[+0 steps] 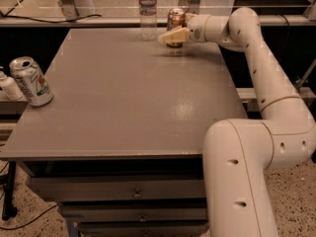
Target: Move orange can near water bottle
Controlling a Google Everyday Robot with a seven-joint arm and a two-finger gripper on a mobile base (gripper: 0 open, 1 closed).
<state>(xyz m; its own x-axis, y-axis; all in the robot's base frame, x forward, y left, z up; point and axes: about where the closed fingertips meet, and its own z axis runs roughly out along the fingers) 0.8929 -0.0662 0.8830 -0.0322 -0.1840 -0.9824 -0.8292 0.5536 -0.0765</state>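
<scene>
The orange can (176, 19) stands upright at the far edge of the grey table (123, 107), just right of the water bottle (147, 11), with a small gap between them. My gripper (174, 33) reaches in from the right and its fingers are wide open around the can's lower half. One cream finger (172, 35) crosses the can's front; the other is hidden behind the can. The can's base is at or just above the tabletop. The bottle is clear, has a pale label band and stands upright.
A white-and-green can (30, 81) stands at the table's left edge, with a small white bottle (9, 85) just beyond it. My arm arches over the table's right side. Drawers (136, 194) sit under the tabletop.
</scene>
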